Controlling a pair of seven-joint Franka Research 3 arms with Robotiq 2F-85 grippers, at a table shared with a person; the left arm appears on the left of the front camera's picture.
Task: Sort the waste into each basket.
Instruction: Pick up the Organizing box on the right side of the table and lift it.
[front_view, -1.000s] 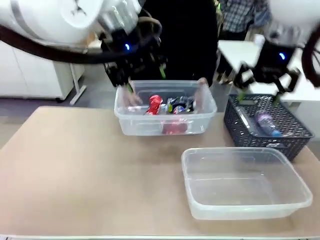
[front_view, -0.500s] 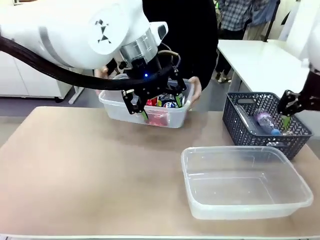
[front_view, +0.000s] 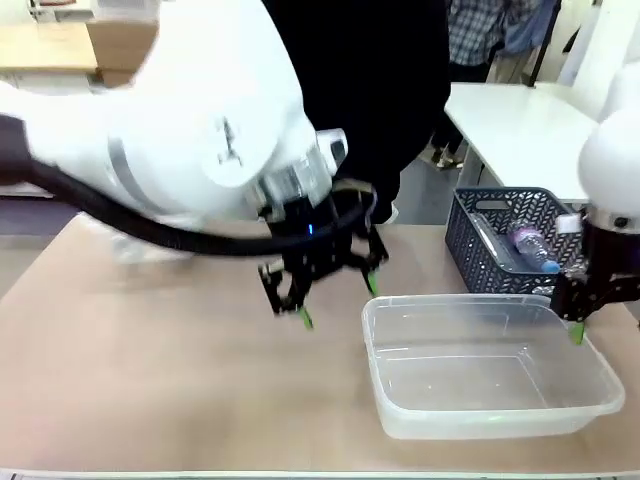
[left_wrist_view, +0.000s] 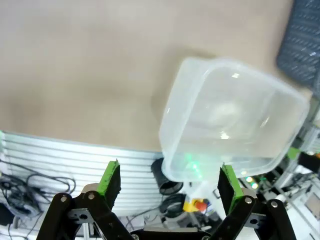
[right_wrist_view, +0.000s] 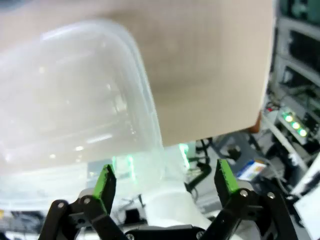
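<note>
Now, with both hands spread wide and empty, the left hand (front_view: 338, 300) beside the tub (front_view: 455, 300) and the right hand (right_wrist_view: 165, 179) over its rim, the right should likely grip the tub's rim.

— What's on your table (front_view: 150, 380)?
— You've got a clear tub (front_view: 480, 422) on the tan top, right of middle, toward your near edge. Just behind it, at the far right, stands a dark lattice basket (front_view: 470, 255).
</note>
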